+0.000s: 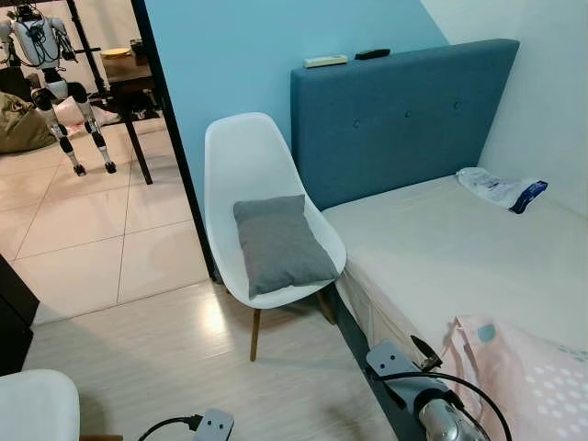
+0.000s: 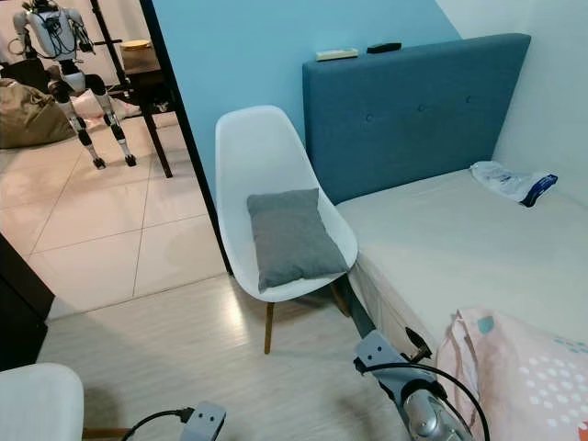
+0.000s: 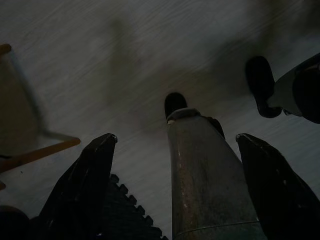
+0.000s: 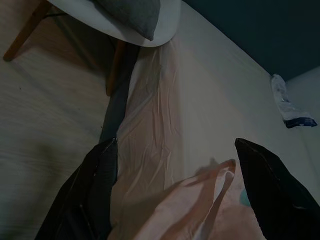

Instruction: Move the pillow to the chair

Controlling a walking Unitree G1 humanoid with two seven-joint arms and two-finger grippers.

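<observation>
Now the grey pillow (image 1: 278,243) lies on the white chair (image 1: 241,152), both claws spread apart and empty.

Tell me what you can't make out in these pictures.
- Pink pillow on the bed: cut off by both eye views' lower edge.
- Items on the headboard: too small to identify.
- Floor in the left wrist view: dark, blurred.
- Chair rear legs: hidden by its seat.
</observation>
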